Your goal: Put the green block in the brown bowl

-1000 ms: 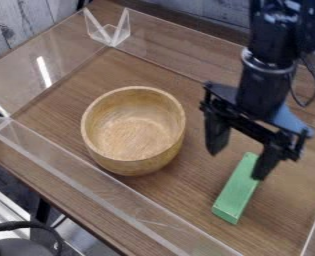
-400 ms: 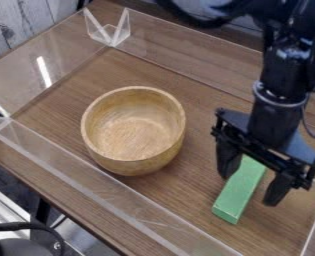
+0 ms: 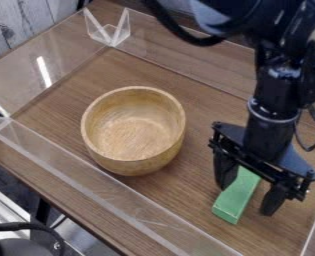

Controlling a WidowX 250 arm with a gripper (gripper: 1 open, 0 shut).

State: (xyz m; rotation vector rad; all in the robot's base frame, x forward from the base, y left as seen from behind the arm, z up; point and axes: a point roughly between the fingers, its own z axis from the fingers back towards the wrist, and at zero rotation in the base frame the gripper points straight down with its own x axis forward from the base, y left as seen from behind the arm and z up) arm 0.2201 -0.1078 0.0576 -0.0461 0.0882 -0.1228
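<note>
Even, soft daylight; low resolution.
Glare streaks the clear wall [image 3: 40, 68] at left; arm [image 3: 273, 70] slightly blurred.

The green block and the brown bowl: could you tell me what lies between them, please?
Only bare wooden tabletop separates the green block from the brown bowl in the camera view.

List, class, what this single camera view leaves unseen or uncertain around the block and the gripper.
- Green block: its far end, hidden behind the open gripper.
- Whether the fingers touch the block: cannot tell.
- Brown bowl: far outer wall, hidden by its rim.
- Arm's upper part: cut off by the top edge.
</note>
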